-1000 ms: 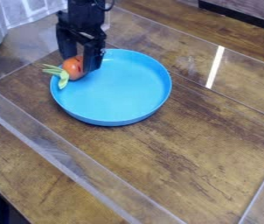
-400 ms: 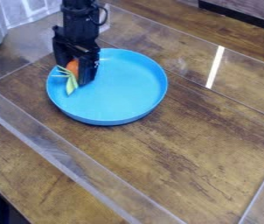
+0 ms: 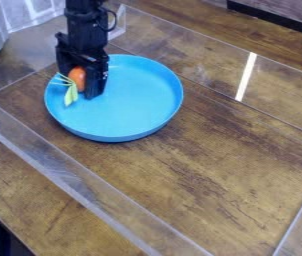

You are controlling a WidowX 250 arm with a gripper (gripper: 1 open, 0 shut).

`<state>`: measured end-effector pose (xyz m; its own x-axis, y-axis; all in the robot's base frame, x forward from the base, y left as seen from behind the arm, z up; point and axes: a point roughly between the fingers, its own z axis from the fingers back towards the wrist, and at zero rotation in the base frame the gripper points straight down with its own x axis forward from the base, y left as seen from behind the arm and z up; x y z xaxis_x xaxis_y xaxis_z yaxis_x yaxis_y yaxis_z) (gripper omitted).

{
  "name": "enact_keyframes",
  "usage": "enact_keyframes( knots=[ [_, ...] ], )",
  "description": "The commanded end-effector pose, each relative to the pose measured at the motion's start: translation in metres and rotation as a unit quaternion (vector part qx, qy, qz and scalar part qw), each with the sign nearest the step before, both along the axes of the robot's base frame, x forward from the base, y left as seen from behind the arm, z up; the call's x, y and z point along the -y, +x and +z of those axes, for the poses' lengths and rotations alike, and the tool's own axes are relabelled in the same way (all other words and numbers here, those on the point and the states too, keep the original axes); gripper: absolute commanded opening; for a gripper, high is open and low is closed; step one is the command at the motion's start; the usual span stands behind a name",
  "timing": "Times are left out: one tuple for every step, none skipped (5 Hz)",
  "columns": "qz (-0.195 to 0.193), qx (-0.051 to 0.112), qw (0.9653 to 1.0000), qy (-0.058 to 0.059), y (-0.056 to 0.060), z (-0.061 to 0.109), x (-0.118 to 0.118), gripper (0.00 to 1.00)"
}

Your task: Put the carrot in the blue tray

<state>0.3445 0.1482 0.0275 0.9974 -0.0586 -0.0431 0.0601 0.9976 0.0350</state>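
The gripper [image 3: 80, 82] stands wide open, pointing down over the tray's [image 3: 134, 115] left rim. The carrot [image 3: 74, 79] sits between its fingers at that rim, green top outward.

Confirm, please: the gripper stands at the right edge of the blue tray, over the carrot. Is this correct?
Not quite: in the camera view the gripper stands at the left edge of the blue tray, not the right. The carrot is indeed under it.

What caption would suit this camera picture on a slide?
Open claw pointing down over the carrot at the left rim of the blue tray on a wooden table.
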Motion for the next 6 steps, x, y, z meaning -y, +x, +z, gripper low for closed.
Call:
enact_keyframes(
  knots=[
    [0.014, 0.026, 0.9995, 0.008, 0.005, 0.012, -0.014, 1.0],
    [0.015, 0.026, 0.9995, 0.007, 0.005, 0.008, -0.017, 1.0],
    [0.017, 0.026, 0.9995, 0.005, 0.006, 0.003, -0.019, 1.0],
    [0.018, 0.027, 0.9995, 0.004, 0.006, -0.001, -0.021, 1.0],
    [0.019, 0.027, 0.9994, 0.002, 0.006, -0.004, -0.023, 1.0],
    [0.022, 0.029, 0.9993, 0.0, 0.005, -0.007, -0.025, 1.0]
  ],
)
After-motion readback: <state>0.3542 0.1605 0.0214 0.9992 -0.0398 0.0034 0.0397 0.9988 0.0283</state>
